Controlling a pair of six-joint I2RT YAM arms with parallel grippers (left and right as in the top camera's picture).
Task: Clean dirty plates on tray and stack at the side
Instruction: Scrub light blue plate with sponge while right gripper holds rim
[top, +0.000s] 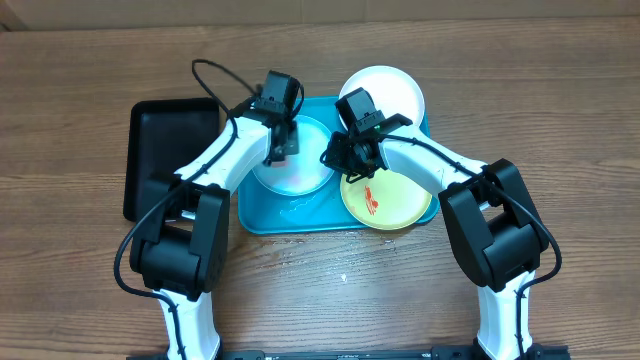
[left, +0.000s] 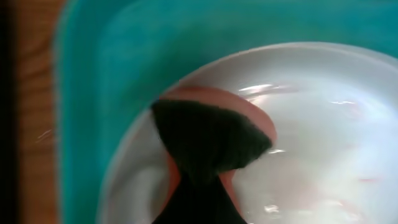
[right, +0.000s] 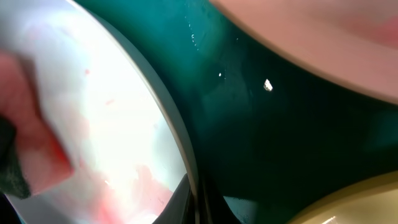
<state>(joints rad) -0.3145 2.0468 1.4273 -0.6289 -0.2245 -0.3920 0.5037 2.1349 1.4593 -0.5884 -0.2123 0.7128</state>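
Observation:
The light blue plate (top: 305, 178) lies in the turquoise tray (top: 262, 215). My left gripper (top: 280, 150) is shut on the green-red sponge (left: 211, 140), which rests on the plate's wet surface (left: 323, 124) near its left rim. My right gripper (top: 342, 155) is shut on that plate's right rim (right: 196, 202); faint red smears show on the plate (right: 118, 106). The yellow-green plate (top: 395, 205), with a red smear, sits at the tray's right edge. The white plate (top: 392, 92) lies at the tray's far right corner.
A smaller black rectangular tray (top: 165, 150) lies on the wooden table left of the turquoise tray. Both arms cross over the tray's far half. A wet patch shows on the tray floor (top: 300, 210) in front of the blue plate.

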